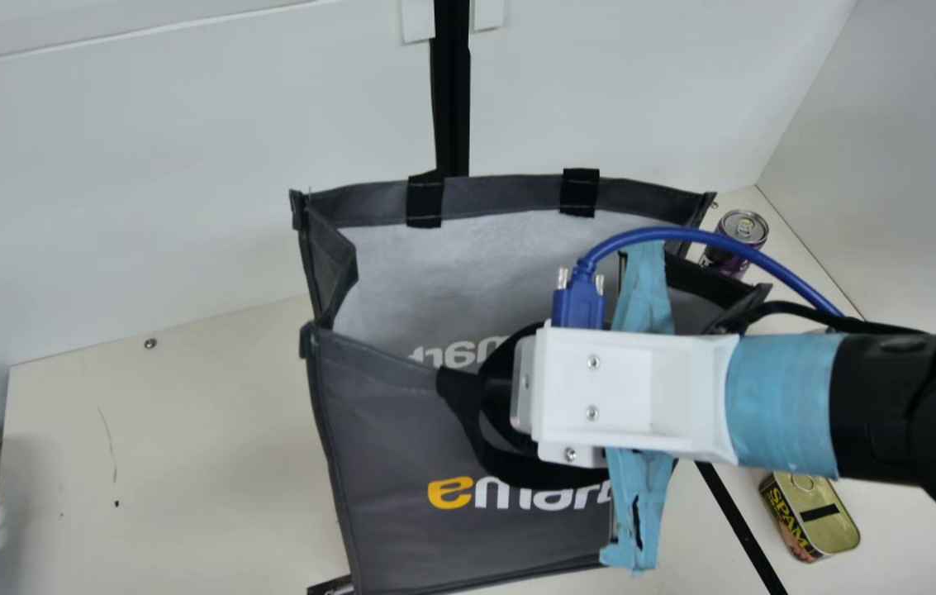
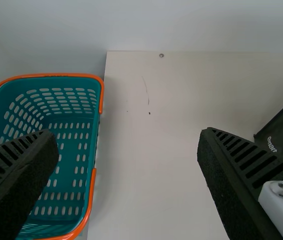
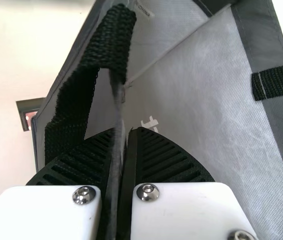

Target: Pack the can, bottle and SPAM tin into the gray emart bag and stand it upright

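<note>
Gripper [image 1: 633, 388] of the right arm pinched the near rim of the open gray emart bag [image 1: 401, 463]. Left of the bag, the left gripper [image 2: 127, 136] gaped near a teal basket [image 2: 74, 155]. Right of the bag sat the purple can [image 1: 743, 229], by its far corner, and the SPAM tin [image 1: 829, 525], nearer.

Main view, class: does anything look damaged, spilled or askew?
Blue tape by the right gripper looks damaged: ragged edges and a hole. The left side of the gray bag buckles inward, leaving its mouth uneven. Nothing appears spilled.
</note>
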